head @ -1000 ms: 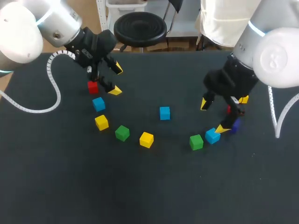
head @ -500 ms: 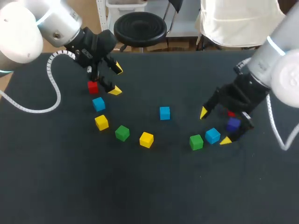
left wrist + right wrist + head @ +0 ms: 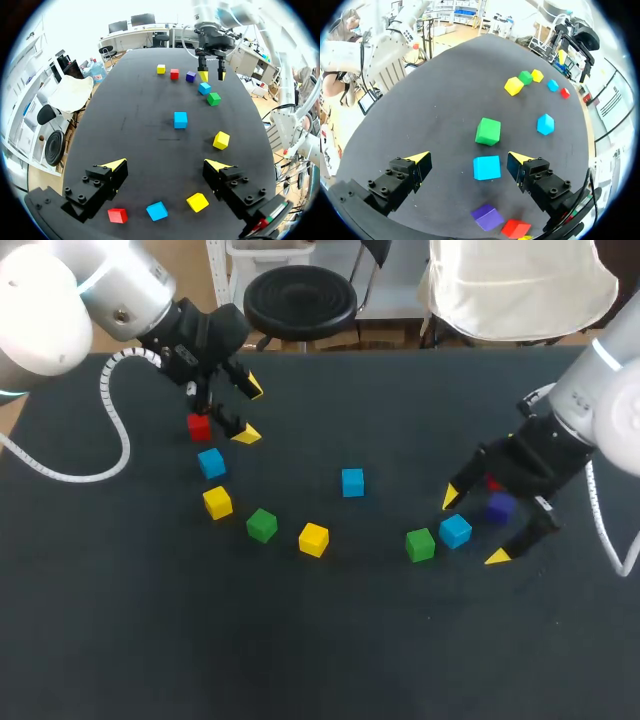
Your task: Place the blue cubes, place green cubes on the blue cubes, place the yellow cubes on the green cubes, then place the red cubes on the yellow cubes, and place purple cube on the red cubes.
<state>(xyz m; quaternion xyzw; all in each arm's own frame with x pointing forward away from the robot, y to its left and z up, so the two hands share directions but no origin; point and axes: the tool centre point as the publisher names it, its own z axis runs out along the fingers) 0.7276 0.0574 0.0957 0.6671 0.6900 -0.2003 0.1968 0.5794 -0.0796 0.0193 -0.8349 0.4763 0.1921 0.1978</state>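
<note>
Red cube [image 3: 493, 483] half behind right arm [image 3: 585, 400]

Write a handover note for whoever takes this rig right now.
Left gripper: open, empty, by a red cube.
Right gripper: open, empty; a blue cube sits between its fingers, not gripped.
The purple cube lies beside the right gripper.
The other blue, green, yellow and red ones lie singly in a rough arc on the table.
Done: nothing stacked.
Left: every layer, blue up to purple.
</note>
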